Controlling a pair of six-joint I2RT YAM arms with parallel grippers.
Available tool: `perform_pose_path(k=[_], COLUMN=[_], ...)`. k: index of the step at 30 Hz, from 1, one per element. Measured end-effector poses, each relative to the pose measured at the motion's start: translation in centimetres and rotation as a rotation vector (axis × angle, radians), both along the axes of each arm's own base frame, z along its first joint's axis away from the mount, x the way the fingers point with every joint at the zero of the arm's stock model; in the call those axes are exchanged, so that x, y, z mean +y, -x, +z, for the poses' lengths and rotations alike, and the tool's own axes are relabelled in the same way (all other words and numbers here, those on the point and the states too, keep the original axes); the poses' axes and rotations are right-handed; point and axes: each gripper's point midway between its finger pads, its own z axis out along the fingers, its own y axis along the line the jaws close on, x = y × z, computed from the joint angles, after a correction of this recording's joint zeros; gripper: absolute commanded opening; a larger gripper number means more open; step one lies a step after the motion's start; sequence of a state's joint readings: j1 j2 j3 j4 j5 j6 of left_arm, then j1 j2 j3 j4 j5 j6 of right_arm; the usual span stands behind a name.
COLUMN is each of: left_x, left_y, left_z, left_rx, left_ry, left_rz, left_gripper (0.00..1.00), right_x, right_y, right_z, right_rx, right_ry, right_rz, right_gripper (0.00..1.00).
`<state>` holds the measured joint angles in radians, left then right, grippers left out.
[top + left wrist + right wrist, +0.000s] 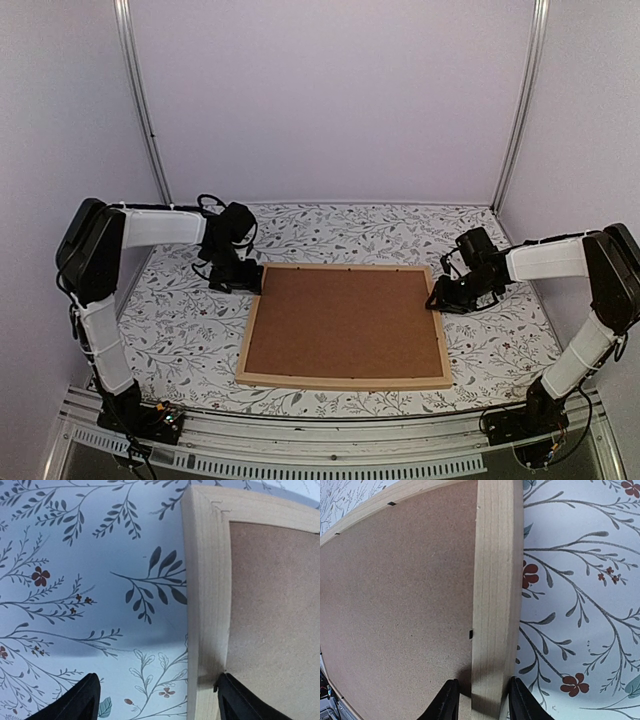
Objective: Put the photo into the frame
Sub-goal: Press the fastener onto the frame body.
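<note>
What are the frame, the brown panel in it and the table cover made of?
Light rectangular frame: bare-looking pale wood, straight grain lines, matte. Brown backing board: probably fibreboard, speckled fibrous matte face. White floral table cover: printed sheet, faint sheen; vinyl or cloth unclear.

The frame (pixel 345 379) is pale matt wood with fine straight grain, the backing board (pixel 345 320) dull, finely speckled brown fibreboard, and the floral table covering (pixel 190 330) smooth with a faint sheen.

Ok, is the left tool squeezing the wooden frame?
No, the left tool is wide open, its fingers standing far apart on either side of the frame, not closed on it.
</note>
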<state>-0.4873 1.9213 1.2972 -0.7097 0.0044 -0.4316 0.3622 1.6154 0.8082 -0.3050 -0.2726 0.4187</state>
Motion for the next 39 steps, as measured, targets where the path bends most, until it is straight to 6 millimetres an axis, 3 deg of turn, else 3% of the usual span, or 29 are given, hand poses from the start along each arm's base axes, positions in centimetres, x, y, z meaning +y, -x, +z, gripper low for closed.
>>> perform_pose_path(k=[12,19,31,35,36,39], left_x=[-0.9,-5.4,-5.5,-5.1,-4.2,-3.9], left_y=[0.1,0.6,0.8,1.4,1.6,1.8], left_z=[-0.3,-1.1,-0.1,1.5,4.2,5.4], left_rx=[-0.018,-0.046,-0.083,-0.104,-0.154,-0.179], left_ry=[-0.049,0.003,-0.031,-0.036,-0.014,0.011], left_rz=[0.01,-0.047,-0.053,-0.068,-0.061,-0.058], left_gripper=[0.83,0.83,0.87,0.89,0.89,0.89], right_x=[0.0,0.1,0.1,0.1,0.1,0.1], right_y=[0.0,0.0,-0.1,-0.1,-0.1,-0.1], right_z=[-0.1,-0.1,-0.2,-0.1,-0.1,-0.2], right_rx=[-0.005,-0.008,-0.01,-0.015,-0.015,-0.015], right_ry=[-0.006,-0.013,-0.015,-0.019,-0.019,-0.02], right_rz=[0.0,0.0,0.0,0.001,0.001,0.001], right_gripper=[0.36,0.36,0.36,0.36,0.36,0.36])
